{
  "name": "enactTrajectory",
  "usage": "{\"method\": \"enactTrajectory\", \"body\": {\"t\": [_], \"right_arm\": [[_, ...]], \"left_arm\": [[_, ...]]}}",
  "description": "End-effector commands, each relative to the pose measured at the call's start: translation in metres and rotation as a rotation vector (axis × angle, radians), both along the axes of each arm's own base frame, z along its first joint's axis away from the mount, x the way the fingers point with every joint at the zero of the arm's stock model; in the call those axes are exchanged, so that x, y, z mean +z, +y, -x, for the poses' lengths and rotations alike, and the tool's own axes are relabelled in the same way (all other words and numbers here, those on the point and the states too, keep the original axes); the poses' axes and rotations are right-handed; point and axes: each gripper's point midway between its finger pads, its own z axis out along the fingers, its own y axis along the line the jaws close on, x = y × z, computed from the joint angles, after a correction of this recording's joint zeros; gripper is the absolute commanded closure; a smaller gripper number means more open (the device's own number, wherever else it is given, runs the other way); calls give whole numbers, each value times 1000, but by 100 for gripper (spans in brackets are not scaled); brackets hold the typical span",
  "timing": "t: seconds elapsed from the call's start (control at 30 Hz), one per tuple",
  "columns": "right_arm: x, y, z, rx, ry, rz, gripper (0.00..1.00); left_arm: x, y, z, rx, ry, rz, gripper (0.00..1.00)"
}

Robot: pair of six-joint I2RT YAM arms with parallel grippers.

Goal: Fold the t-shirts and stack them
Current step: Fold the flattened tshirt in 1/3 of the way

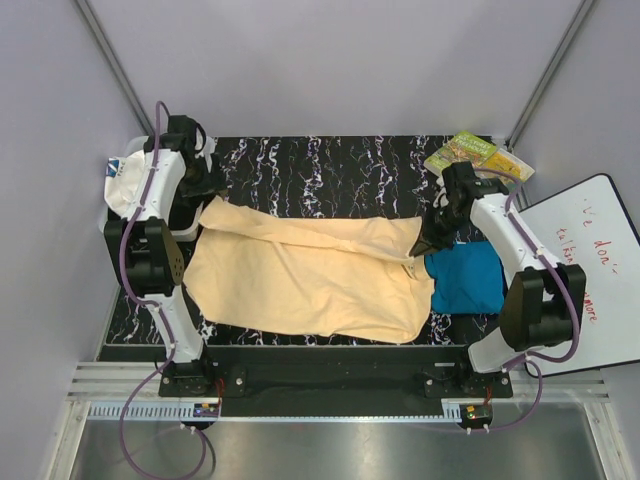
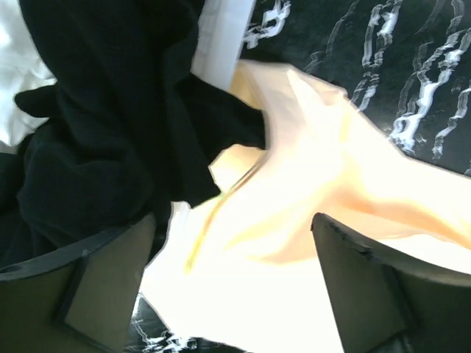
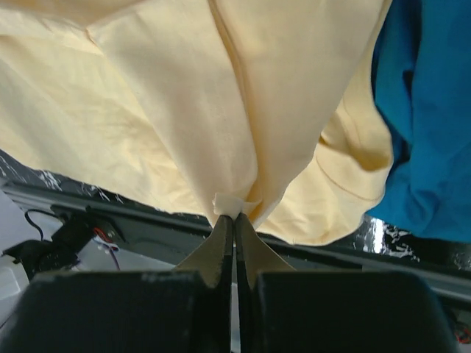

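**A:** How does the right pincer [image 3: 235, 217] stand?

**B:** Closed tight on a fold of the peach shirt [image 1: 300, 275], at its right edge. The cloth bunches up from the tips.

**A:** And the left pincer [image 2: 232, 220]?

**B:** Open, with the fingers wide apart at the shirt's far left corner, gripping nothing. Black cloth [image 2: 96, 147] lies just beside it, against a white bin [image 2: 221, 37].

**A:** Where do the shirts lie?

**B:** The peach shirt is spread over the middle of the counter [image 1: 320, 165], rumpled, with a long slanting fold. The teal shirt [image 1: 468, 280] sits folded at its right, touching it, partly under the right arm.

**A:** Any writing?

**B:** A whiteboard [image 1: 590, 240] off the counter's right side has red handwriting, which I cannot read for sure. A green and yellow packet [image 1: 475, 155] lies at the far right corner, its print too small to read.

**A:** Surface and room?

**B:** The counter is black with white marble veins, and the walls [image 1: 330, 60] around it are pale grey. Both shirts are soft, matte, plain cloth.
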Motion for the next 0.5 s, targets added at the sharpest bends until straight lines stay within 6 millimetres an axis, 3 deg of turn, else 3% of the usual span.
{"method": "enactTrajectory", "body": {"t": [0.0,0.23,0.37,0.47], "right_arm": [[-6,14,38,60,95,-63,100],[-37,13,64,77,228,-63,100],[-56,10,82,104,344,-47,97],[-48,10,81,121,332,-47,88]], "left_arm": [[13,13,1,35,-3,-59,1],[38,-6,-15,-21,-99,-10,1],[32,-25,-20,-82,-98,17,1],[17,-53,-21,-148,-67,24,1]]}}
